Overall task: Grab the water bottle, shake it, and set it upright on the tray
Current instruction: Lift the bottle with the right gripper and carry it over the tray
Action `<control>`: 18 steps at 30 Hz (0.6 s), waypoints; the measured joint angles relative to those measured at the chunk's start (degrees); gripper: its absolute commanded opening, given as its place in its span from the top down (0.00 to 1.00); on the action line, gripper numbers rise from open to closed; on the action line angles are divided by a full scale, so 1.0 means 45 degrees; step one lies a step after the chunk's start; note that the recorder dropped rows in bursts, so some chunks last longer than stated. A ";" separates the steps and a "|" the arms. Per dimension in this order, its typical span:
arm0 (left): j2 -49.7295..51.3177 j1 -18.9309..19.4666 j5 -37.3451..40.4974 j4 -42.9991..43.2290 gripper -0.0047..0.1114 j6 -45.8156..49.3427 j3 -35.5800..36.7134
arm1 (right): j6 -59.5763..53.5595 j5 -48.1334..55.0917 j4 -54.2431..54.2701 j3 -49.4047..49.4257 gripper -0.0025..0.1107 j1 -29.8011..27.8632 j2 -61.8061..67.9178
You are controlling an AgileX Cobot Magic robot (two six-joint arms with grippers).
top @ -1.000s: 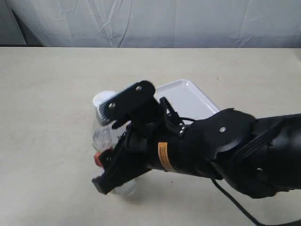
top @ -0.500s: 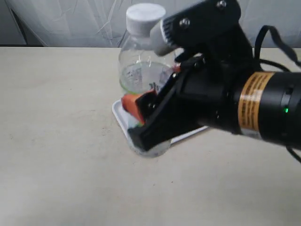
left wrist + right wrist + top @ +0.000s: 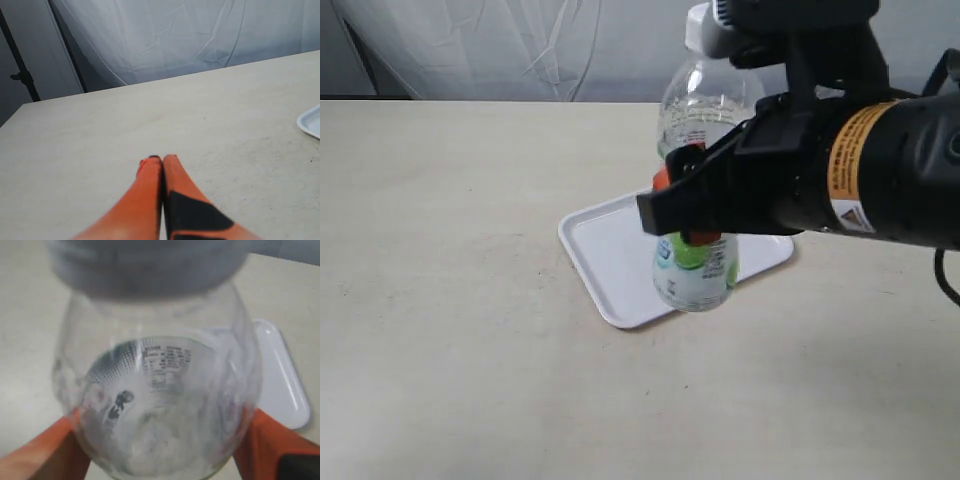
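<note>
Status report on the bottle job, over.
Left gripper shut, over bare table. Right gripper shut on water bottle, aloft, roughly upright. Tray not yet loaded; nothing seen blocking it.

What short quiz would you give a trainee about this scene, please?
1. Fill in: the left gripper is ___ (open or shut).
2. What holds the water bottle? A. the left gripper. B. the right gripper. C. nothing; it lies on the table.
3. True or false: the water bottle already stands on the tray.

Key
1. shut, with nothing between its fingers.
2. B.
3. False: it is held upright in the air, cap up, and the tray is bare.
</note>
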 measured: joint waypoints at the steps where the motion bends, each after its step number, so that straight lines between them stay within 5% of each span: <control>1: 0.0000 0.0000 0.0000 0.0000 0.96 0.0000 0.0000 | -0.0787 -0.0298 0.0505 0.0000 0.98 0.0000 0.0061; 4: 0.0000 0.0000 0.0000 0.0000 0.96 0.0000 0.0000 | -0.2966 -0.1427 0.1688 -0.0050 0.98 0.0193 0.0152; 10: 0.0000 0.0000 0.0000 0.0000 0.96 0.0000 0.0000 | -0.0840 0.0409 0.0596 -0.0148 0.98 0.0002 0.0460; 14: 0.0000 0.0000 0.0000 0.0000 0.96 0.0000 0.0000 | -0.2995 -0.1057 0.2200 -0.0155 0.98 0.0429 0.0257; 18: 0.0000 0.0000 0.0000 0.0000 0.96 0.0000 0.0000 | -0.1901 -0.1577 0.1148 -0.0440 0.98 0.0571 0.0055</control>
